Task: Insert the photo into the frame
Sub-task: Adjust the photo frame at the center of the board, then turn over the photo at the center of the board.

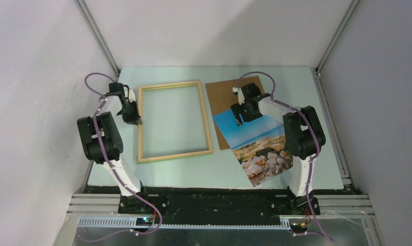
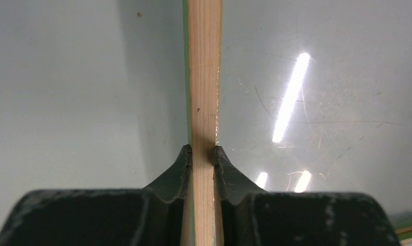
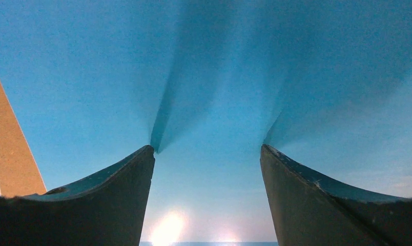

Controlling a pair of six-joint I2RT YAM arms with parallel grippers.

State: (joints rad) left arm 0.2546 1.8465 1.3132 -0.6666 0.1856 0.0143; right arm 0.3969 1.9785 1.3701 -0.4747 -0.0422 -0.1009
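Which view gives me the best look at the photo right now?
Top external: it shows nearly the whole photo, lying askew, its sky end over the brown backing board. The right wrist view shows only blue sky between the open fingers. The left wrist view shows none of it, only the frame rail.

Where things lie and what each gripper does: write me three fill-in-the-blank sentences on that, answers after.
1. Of the four rails of the frame, the left gripper is shut on the ____ one.
2. The photo lies partly on a ____ board.
3. The right gripper is down at the photo's blue sky with its jaws ____.

Missing words: left; brown; open.
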